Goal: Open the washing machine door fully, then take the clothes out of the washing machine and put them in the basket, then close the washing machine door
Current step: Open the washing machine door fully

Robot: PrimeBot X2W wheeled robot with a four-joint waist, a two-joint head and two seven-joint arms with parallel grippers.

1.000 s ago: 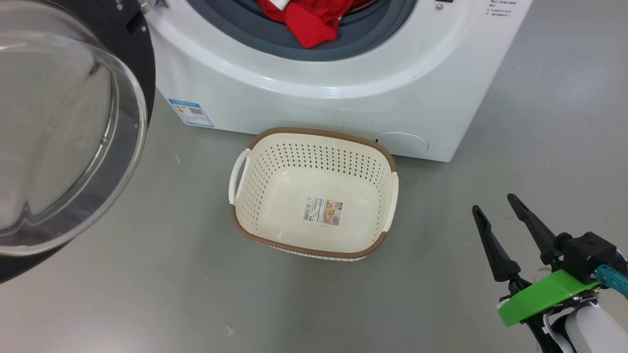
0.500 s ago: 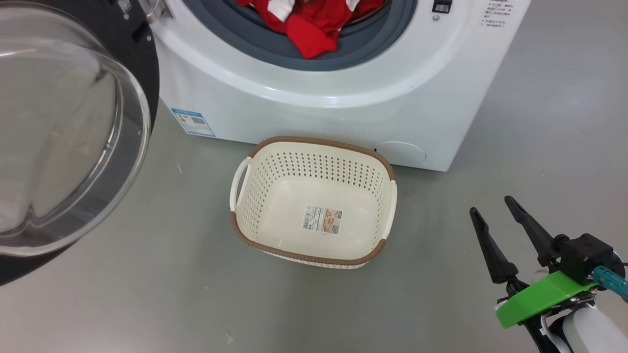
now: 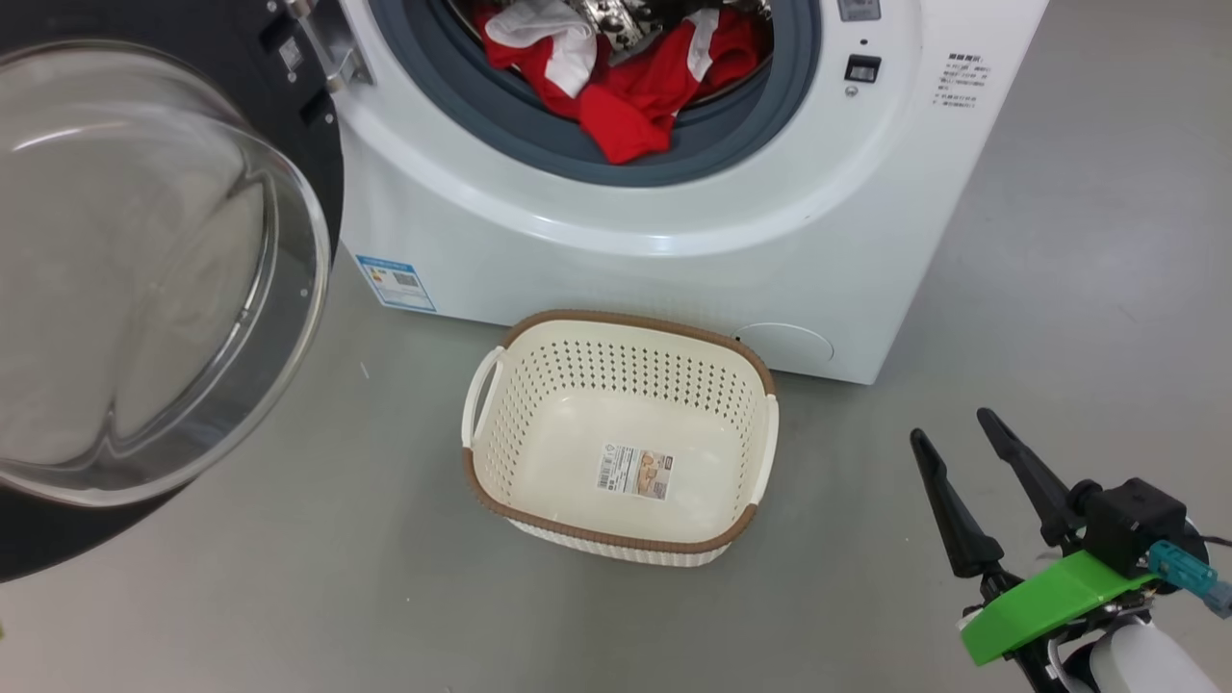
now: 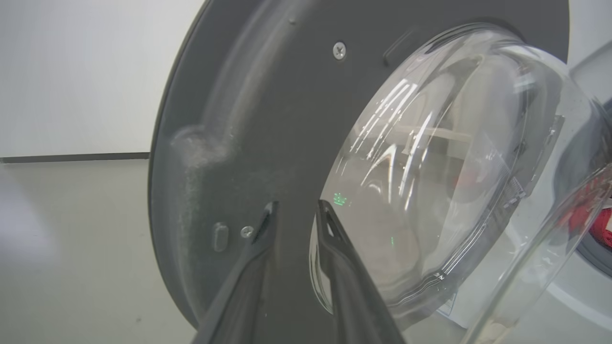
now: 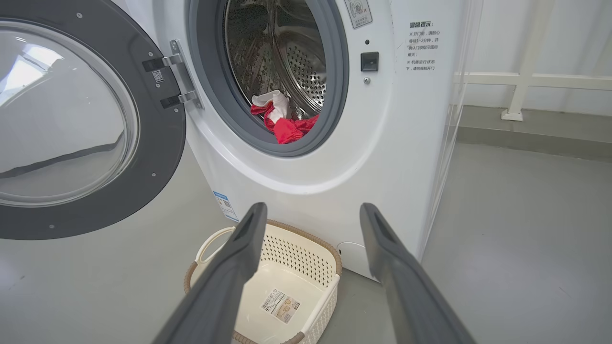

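Plainly found the washing machine door (image 3: pixel 144 289) swung open at the left, the clothes (image 3: pixel 635 106) heaped in the mouth of the washing machine (image 3: pixel 616 269).
Saw the basket (image 3: pixel 616 322) on the floor (image 3: pixel 289 597) just before the machine, the right gripper (image 3: pixel 949 424) spread over the floor to its right, the left gripper (image 4: pixel 297 204) narrowly parted, pinching nothing, close to the door's inner face.

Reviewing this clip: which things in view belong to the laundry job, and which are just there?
Part of the job: washing machine; washing machine door, swung open; clothes, inside the machine; basket, empty.
Just there: white railing; blue label on the machine's front; sticker on the basket's bottom.
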